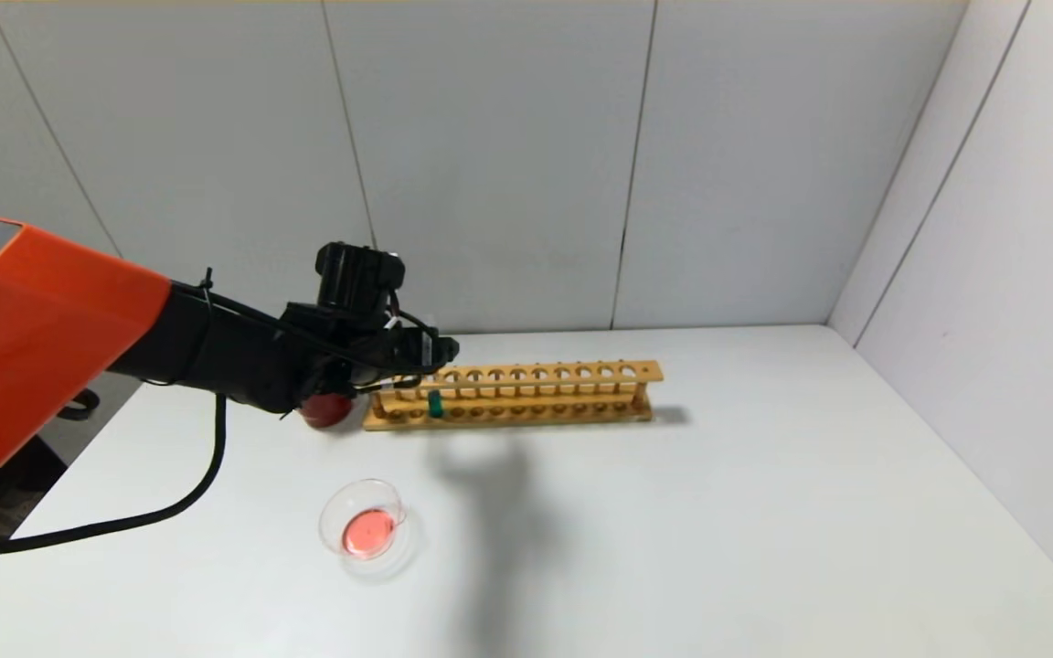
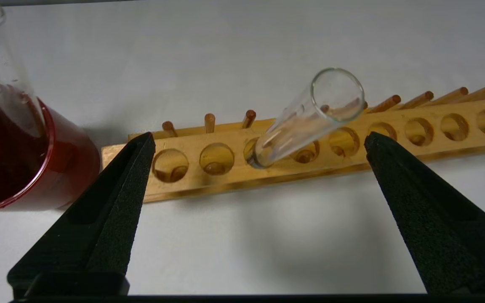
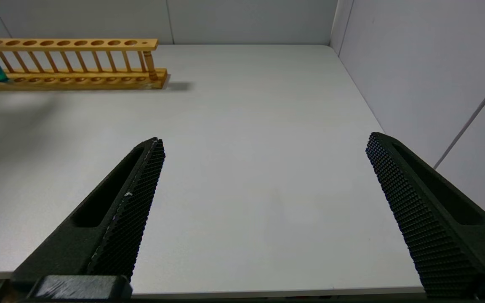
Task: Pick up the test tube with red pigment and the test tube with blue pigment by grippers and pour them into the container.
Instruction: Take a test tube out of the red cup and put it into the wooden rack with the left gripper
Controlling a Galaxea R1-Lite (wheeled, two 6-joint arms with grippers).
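My left gripper (image 2: pixel 259 143) hangs wide open and empty over the wooden rack (image 1: pixel 513 395), the glass dish (image 1: pixel 364 528) already has red in it, so next I must close on the blue tube (image 1: pixel 435 403) standing in the rack

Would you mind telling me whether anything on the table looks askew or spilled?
No: the clear tube in the wooden rack stands upright. No spill shows; the red liquid sits inside the glass dish.
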